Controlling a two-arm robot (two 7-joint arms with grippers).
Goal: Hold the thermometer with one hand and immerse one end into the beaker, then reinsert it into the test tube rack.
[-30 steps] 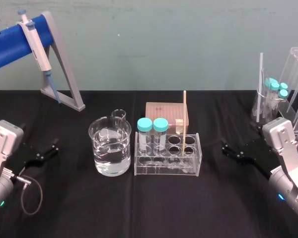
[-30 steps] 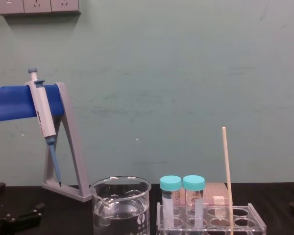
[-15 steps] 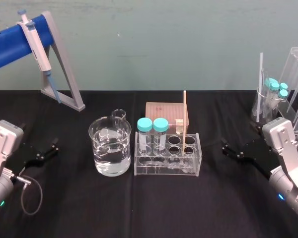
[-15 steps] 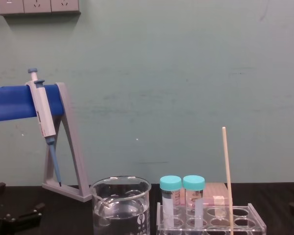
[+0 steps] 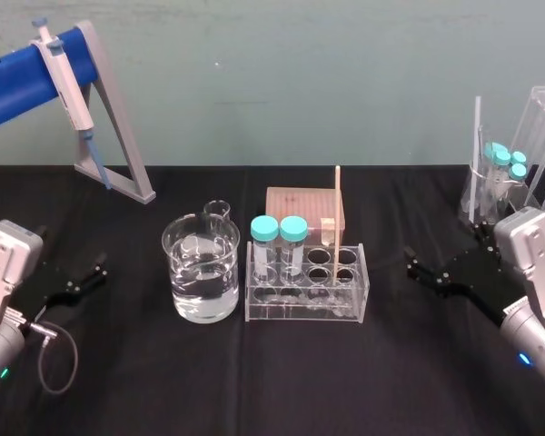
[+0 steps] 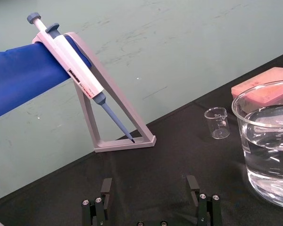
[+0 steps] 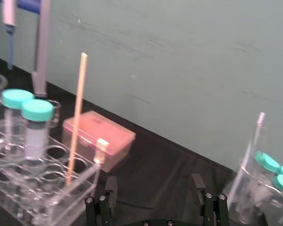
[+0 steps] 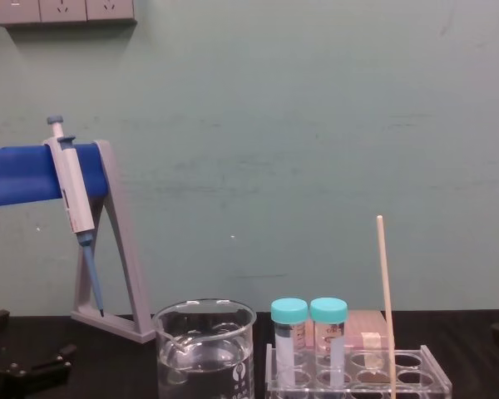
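The thermometer [image 5: 335, 213] stands upright in a right-side hole of the test tube rack [image 5: 306, 311], away from the beaker [image 5: 201, 272]. The right end effector [image 5: 420, 275] is wide open and empty, low over the surface, well apart from the rack. The left end effector [image 5: 77, 283] is parked open and empty on the other side. I judge that grasping, dipping and reinserting are all left to do.

You're looking at a lab bench: a black-covered table [image 5: 254, 381] against a green wall [image 5: 300, 82], with a pipette [image 5: 62, 68] hung on its stand [image 5: 120, 145] far left, a part-filled beaker [image 5: 202, 268] and a rack [image 5: 307, 289] of capped tubes [image 5: 265, 243] in the middle, a pink box [image 5: 302, 207] behind, and more glassware [image 5: 501, 182] far right.
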